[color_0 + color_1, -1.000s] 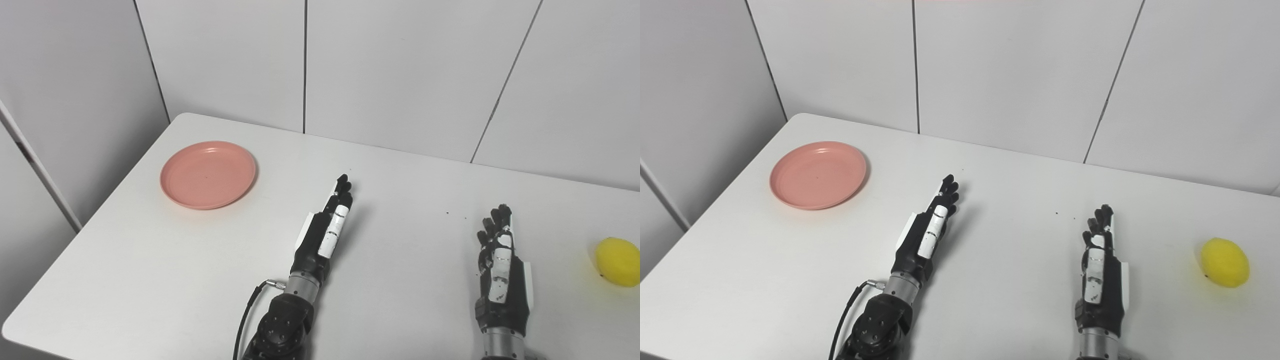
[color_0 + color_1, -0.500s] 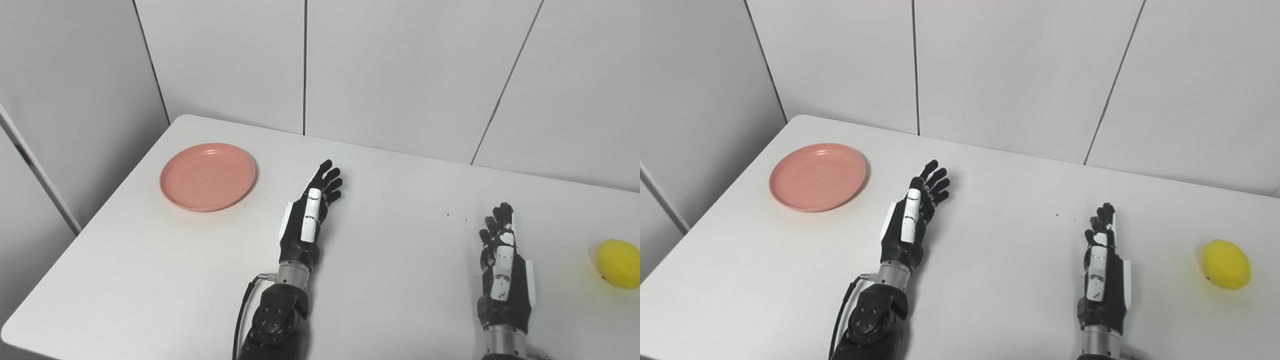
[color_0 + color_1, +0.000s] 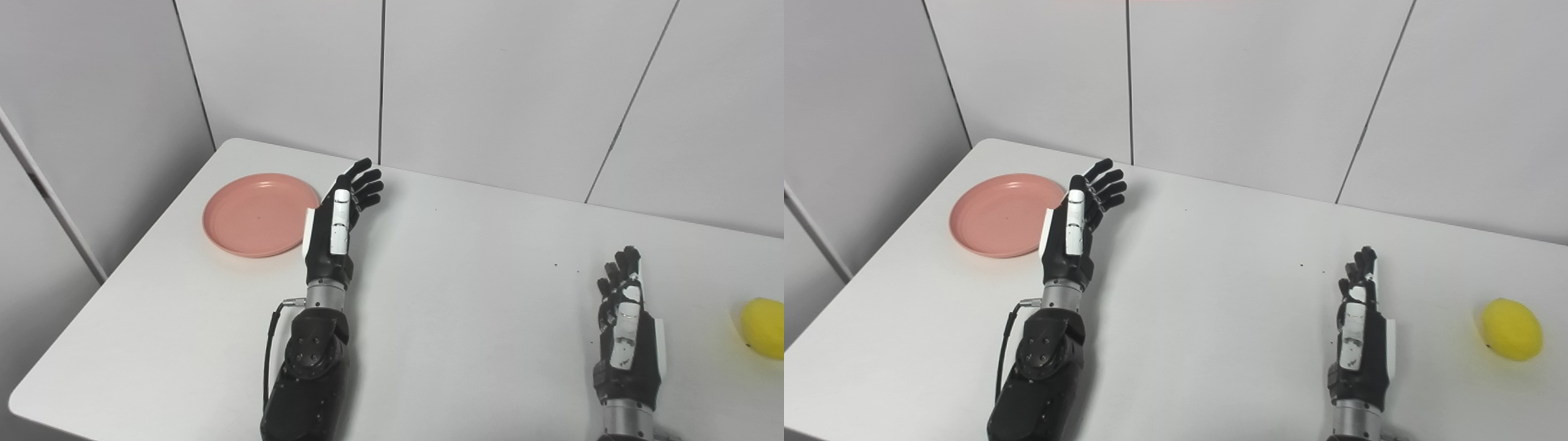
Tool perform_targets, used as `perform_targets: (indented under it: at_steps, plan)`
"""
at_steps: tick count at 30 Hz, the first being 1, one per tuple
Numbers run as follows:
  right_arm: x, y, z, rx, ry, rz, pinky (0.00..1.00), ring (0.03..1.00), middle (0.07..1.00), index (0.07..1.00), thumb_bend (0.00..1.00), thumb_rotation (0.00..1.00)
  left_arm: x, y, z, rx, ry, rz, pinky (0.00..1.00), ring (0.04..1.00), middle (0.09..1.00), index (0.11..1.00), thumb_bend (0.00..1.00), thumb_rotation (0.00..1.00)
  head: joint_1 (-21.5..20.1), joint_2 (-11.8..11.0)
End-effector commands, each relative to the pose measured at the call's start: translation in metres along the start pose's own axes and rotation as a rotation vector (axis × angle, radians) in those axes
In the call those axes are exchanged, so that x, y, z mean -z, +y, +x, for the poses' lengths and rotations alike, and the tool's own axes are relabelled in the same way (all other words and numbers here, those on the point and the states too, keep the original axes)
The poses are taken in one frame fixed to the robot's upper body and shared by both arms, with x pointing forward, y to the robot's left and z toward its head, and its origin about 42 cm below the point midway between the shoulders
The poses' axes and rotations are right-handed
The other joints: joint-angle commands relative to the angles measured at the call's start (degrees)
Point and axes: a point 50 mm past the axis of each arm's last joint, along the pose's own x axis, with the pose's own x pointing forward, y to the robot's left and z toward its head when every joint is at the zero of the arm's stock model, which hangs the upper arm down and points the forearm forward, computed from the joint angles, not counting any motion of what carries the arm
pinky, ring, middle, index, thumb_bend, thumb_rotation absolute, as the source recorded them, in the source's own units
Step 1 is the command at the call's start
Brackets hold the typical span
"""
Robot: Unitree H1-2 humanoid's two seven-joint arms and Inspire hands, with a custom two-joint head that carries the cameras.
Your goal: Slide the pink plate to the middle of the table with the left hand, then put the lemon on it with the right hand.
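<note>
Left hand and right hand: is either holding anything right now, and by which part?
Nothing is held. The left hand is open beside the pink plate, its fingers spread. The right hand is open and apart from the lemon.

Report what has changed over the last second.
The left hand swung left and away across the table, fingers spreading, and is now beside the pink plate's right rim; contact is unclear. It holds nothing. The right hand, open, the plate and the lemon stayed put; the camera shifted slightly.
</note>
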Motion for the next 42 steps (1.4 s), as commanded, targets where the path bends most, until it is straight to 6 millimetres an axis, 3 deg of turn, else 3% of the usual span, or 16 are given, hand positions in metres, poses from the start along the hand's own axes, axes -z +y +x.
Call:
perform_targets:
  at_steps: [1,6,12,16,19,29,36,42]
  plan:
    - [0.005,-0.006,-0.006,-0.006,-0.016,-0.008,1.0,1.0,1.0,0.996,0.67,0.99,-0.026,0.0,0.022,-0.006,-0.106,0.025,0.74,0.732,0.735,0.718,0.64,1.0,0.83,-0.36]
    - [0.006,-0.011,-0.006,-0.017,-0.017,-0.019,1.0,1.0,1.0,1.0,0.67,1.0,-0.035,0.02,0.035,-0.083,-0.124,0.075,0.75,0.718,0.717,0.699,0.61,1.0,2.74,-1.56]
    - [0.007,-0.015,-0.008,-0.023,-0.007,-0.015,1.0,1.0,1.0,1.0,0.69,1.0,-0.041,0.047,0.047,-0.13,-0.134,0.096,0.86,0.742,0.726,0.706,0.61,1.0,3.61,-2.29]
    - [0.007,-0.016,-0.008,-0.025,-0.001,-0.013,1.0,1.0,1.0,1.0,0.71,0.99,-0.043,0.068,0.058,-0.187,-0.154,0.102,0.78,0.729,0.714,0.692,0.61,1.0,3.47,-2.28]
    - [0.005,-0.014,-0.01,-0.024,-0.001,-0.014,1.0,1.0,1.0,1.0,0.7,0.99,-0.047,0.083,0.065,-0.226,-0.148,0.152,0.81,0.724,0.704,0.681,0.64,1.0,3.28,-2.09]
    - [0.0,-0.008,-0.011,-0.023,-0.006,-0.013,1.0,1.0,1.0,1.0,0.66,1.0,-0.059,0.133,0.076,-0.295,-0.141,0.213,0.69,0.682,0.688,0.672,0.69,1.0,3.08,-1.86]
    - [-0.003,-0.006,-0.012,-0.023,-0.011,-0.013,1.0,1.0,1.0,1.0,0.67,1.0,-0.06,0.159,0.078,-0.329,-0.093,0.251,0.73,0.71,0.707,0.692,0.68,1.0,3.1,-1.84]
    - [-0.004,-0.005,-0.012,-0.022,-0.009,-0.013,1.0,1.0,1.0,1.0,0.69,1.0,-0.057,0.18,0.08,-0.363,-0.07,0.282,0.71,0.707,0.711,0.698,0.69,1.0,3.19,-1.77]
